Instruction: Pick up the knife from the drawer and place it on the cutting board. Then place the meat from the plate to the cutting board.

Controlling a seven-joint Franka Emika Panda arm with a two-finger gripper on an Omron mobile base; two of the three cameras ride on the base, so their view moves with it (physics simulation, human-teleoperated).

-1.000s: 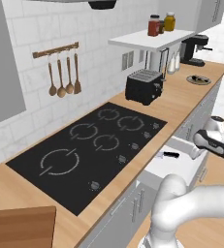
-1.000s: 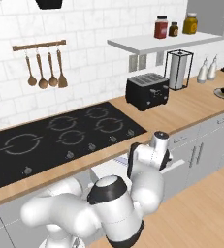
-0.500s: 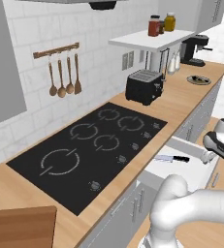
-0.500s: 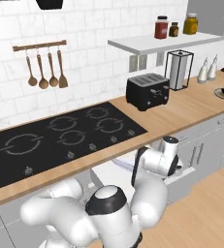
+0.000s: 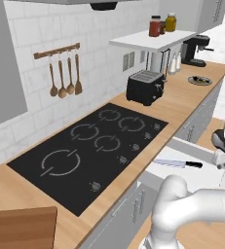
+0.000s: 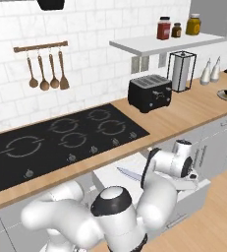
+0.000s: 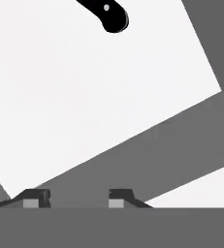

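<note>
Cutting board (image 5: 21, 228) at far left of counter. Knife (image 5: 177, 164) lies flat in the open drawer (image 5: 201, 176), blade pointing left, black handle right. Gripper (image 7: 76, 198) hovers over drawer's front edge, jaws narrowly parted, holding nothing. Judgement: knife stiff, light, blade slick and thin; grasp across the handle.

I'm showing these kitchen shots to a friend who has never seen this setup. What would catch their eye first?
Probably the big black cooktop set in the wooden counter, with the black toaster behind it by the wall. Next, the open white drawer below the counter edge, where the knife lies flat, black handle toward the drawer front. The white arm's gripper hangs over the drawer, empty, near the handle.
</note>
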